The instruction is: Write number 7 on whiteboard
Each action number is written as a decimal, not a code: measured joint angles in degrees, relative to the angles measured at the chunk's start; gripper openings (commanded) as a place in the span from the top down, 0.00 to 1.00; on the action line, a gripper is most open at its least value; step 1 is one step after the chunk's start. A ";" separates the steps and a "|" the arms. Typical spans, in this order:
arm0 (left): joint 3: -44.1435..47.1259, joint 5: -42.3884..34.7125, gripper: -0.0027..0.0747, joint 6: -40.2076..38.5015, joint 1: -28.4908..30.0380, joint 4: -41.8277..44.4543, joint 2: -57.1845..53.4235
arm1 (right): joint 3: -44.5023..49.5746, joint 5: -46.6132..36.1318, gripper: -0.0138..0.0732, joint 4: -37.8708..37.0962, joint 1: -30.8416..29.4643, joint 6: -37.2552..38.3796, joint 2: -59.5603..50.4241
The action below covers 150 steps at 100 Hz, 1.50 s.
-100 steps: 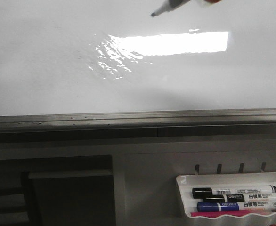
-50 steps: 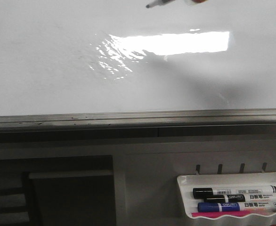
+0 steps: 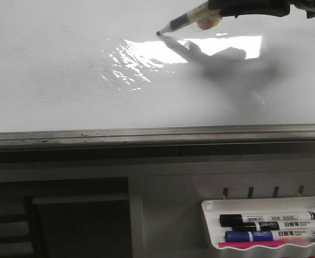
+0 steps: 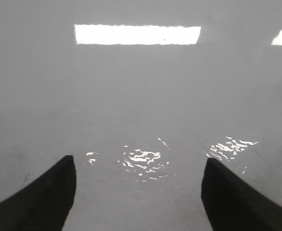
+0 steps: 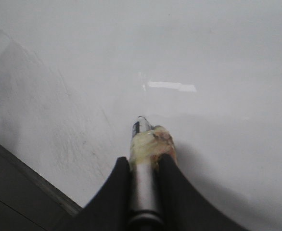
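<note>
One grey marker with taped collar point(image 3: 187, 20) clamped in right gripper point(image 5: 143, 166), long axis slanting ahead, tip at or just off glossy white whiteboard point(image 3: 50, 80); no 7 visible. Left gripper point(image 4: 138, 192) spread, empty, farther away.

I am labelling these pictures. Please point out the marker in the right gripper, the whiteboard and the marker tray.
marker point(image 3: 185, 20): front view, barrel.
whiteboard point(image 3: 50, 86): front view, bare surface.
marker tray point(image 3: 265, 202): front view, rear rim.

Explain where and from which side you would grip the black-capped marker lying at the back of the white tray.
Grip the black-capped marker at mid-barrel, coming from above with fingers across its length. It lies flat and lengthwise in the tray, with another marker close beside it and the tray wall behind, so only the top is open.
</note>
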 measured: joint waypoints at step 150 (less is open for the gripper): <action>-1.40 4.24 0.33 9.77 -20.78 0.43 4.83 | 4.50 11.17 0.91 -38.47 2.65 35.73 -13.64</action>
